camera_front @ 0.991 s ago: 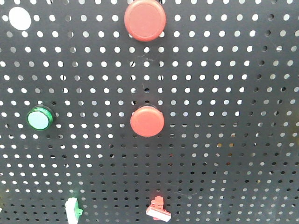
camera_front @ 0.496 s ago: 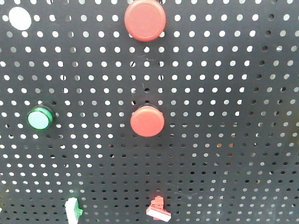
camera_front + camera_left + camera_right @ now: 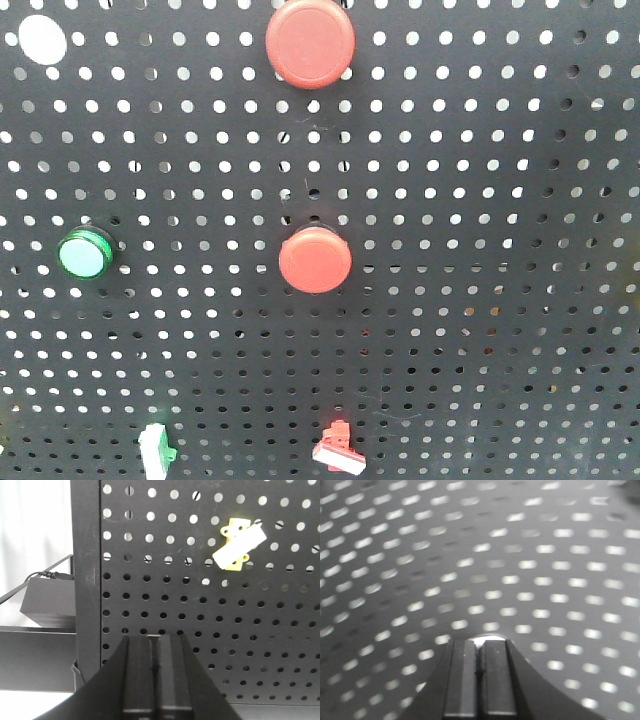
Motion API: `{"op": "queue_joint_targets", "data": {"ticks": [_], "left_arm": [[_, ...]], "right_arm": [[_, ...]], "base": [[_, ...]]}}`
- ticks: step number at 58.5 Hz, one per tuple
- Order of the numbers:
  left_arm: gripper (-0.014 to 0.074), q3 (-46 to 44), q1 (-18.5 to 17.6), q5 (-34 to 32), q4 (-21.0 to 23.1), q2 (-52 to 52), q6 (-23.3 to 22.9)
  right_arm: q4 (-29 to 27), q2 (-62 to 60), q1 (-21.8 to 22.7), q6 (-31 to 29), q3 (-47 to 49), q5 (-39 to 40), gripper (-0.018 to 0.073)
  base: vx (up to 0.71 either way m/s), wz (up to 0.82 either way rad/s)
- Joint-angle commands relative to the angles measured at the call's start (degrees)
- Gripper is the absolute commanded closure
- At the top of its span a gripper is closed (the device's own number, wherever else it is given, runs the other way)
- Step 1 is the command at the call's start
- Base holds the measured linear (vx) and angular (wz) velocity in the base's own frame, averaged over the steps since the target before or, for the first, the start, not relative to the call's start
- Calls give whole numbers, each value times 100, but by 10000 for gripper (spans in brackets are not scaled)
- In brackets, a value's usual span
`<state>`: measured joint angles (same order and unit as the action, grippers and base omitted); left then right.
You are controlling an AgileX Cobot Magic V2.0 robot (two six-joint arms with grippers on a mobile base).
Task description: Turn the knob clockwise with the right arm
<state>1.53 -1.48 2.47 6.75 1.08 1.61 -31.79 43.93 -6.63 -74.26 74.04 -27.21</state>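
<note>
The front view faces a black pegboard [image 3: 480, 200] that carries a large round red cap [image 3: 310, 42] at the top and a smaller round red cap [image 3: 315, 260] in the middle. Which of them is the knob I cannot tell. Neither gripper appears in that view. In the right wrist view my right gripper [image 3: 481, 641] is shut on nothing, close to the blurred pegboard [image 3: 520, 555], with a pale rounded spot just past its tips. My left gripper [image 3: 156, 637] is shut and empty, low in front of the pegboard [image 3: 225, 610].
A green round button [image 3: 83, 254] sits at the left of the board, with a small green-and-white switch [image 3: 155, 447] and a red one [image 3: 338, 450] near the bottom. A yellow-and-white switch [image 3: 239, 544] and a black box [image 3: 47, 602] with a cable show in the left wrist view.
</note>
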Motion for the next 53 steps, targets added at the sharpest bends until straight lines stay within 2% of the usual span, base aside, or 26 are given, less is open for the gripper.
{"op": "queue_joint_targets", "data": {"ticks": [1, 11, 25, 34, 41, 53], "left_arm": [[603, 75, 11, -470, 45, 2, -55], [603, 75, 11, -470, 45, 2, -55], [603, 75, 11, -470, 45, 2, -55], [603, 75, 11, -470, 45, 2, -55], [603, 75, 11, -470, 45, 2, -55], [603, 75, 11, -470, 45, 2, -55]], "right_arm": [[-73, 55, -3, 63, 146, 565, 363], [-50, 239, -3, 486, 146, 710, 277], [-45, 408, -3, 642, 146, 695, 280], [17, 414, -3, 642, 146, 688, 339], [341, 414, -3, 711, 146, 580, 420], [1108, 414, -3, 1532, 146, 318, 569]], "base": [[0, 0], [0, 0], [0, 0], [0, 0], [0, 0], [0, 0]]}}
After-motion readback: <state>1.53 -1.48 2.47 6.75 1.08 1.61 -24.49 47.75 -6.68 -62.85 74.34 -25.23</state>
